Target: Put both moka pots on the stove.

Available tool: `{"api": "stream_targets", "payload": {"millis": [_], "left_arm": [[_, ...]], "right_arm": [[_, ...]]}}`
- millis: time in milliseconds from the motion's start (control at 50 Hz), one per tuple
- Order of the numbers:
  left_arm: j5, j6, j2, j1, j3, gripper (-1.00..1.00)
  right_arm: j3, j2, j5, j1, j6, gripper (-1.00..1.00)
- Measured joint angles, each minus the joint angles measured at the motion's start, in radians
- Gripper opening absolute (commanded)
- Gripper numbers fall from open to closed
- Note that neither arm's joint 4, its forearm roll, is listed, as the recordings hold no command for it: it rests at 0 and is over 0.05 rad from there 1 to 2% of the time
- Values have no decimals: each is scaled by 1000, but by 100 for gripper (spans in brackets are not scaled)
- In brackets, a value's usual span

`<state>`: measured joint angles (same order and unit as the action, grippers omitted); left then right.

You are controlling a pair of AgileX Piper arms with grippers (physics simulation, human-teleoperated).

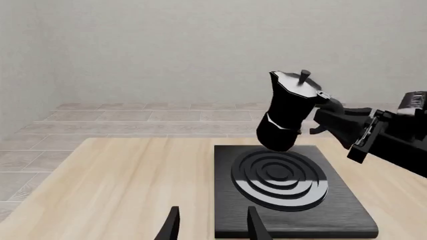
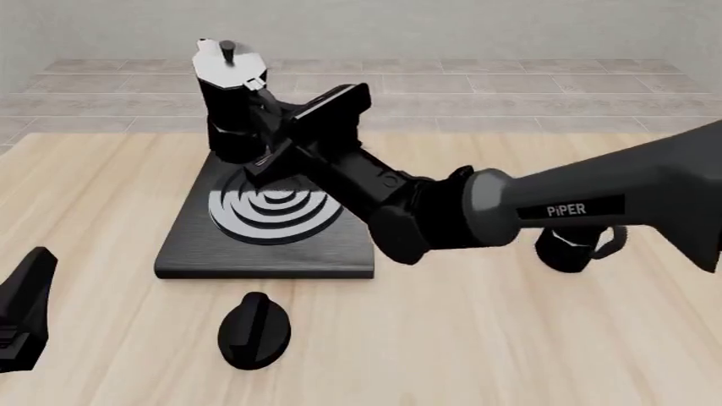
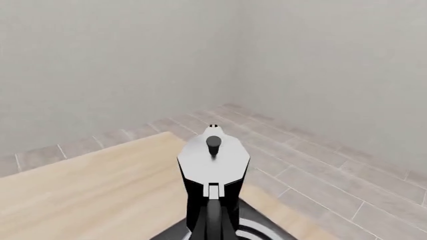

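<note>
My right gripper (image 2: 263, 108) is shut on the handle of one moka pot (image 2: 230, 97). It holds the pot slightly tilted just above the far edge of the stove (image 2: 192, 254), a black slab with silver burner rings. The left wrist view shows this pot (image 1: 287, 112) hanging over the stove (image 1: 293, 220), its base clear of the rings. The right wrist view looks down on its silvery lid (image 3: 212, 157). The second moka pot (image 2: 567, 247) stands on the table at the right, partly hidden behind my right arm. My left gripper (image 1: 212, 227) is open and empty, low near the stove's near-left side.
A low black oval knob (image 2: 254, 330) lies on the wooden table (image 2: 508, 347) just in front of the stove. My right arm (image 2: 542, 207) stretches across the table from the right. A tiled floor and grey wall lie beyond the far edge.
</note>
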<state>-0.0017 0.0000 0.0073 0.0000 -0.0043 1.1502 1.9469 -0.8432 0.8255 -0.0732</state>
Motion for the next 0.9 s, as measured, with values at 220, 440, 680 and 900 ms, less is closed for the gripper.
{"api": "stream_targets", "payload": {"millis": [220, 440, 680, 900], "left_arm": [[0, 0, 0, 0, 0, 100], [0, 0, 0, 0, 0, 100], [0, 0, 0, 0, 0, 100], [0, 0, 0, 0, 0, 100]], "right_arm": [[48, 56, 17, 12, 14, -100], [88, 108, 28, 16, 18, -100], [142, 174, 44, 9, 19, -100], [176, 222, 59, 10, 21, -100]]}}
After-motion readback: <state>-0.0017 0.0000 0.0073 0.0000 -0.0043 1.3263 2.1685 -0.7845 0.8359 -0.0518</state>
